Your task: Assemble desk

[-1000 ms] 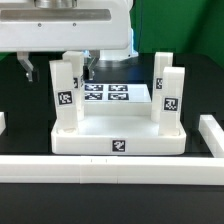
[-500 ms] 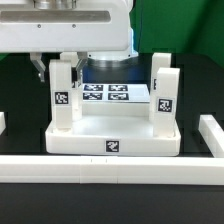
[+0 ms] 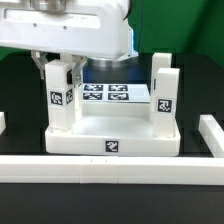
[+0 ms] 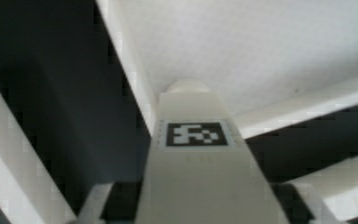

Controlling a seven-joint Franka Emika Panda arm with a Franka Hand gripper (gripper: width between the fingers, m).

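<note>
The tool (image 3: 57, 75) hangs under the arm's broad white housing, over the front corner of the desk top (image 3: 115, 138) on the exterior view's left. Its 2 fingers (image 3: 44, 72) stand on either side of the upper end of a white square leg (image 3: 62, 98) that rises upright from that corner, and the gap between them looks only as wide as the leg; whether they press on it or just flank it I cannot tell. Directly below the tool, the leg's face carries a black-and-white tag. The wrist view looks down the length of the same leg (image 4: 197, 160), with a tag on its face, 1 finger (image 4: 25, 160) showing on each side and dark table beyond. The desk top rests flat on the black table (image 3: 20, 195), rim upward, a small tag on its front wall. Across the tray from the tool, at the exterior view's right, 2 more legs (image 3: 163, 85) stand upright, 1 behind the other. Just behind the tool and the tray, the marker board (image 3: 112, 93) lies flat on the table. In front, a long white rail (image 3: 110, 166) runs across the table.
</note>
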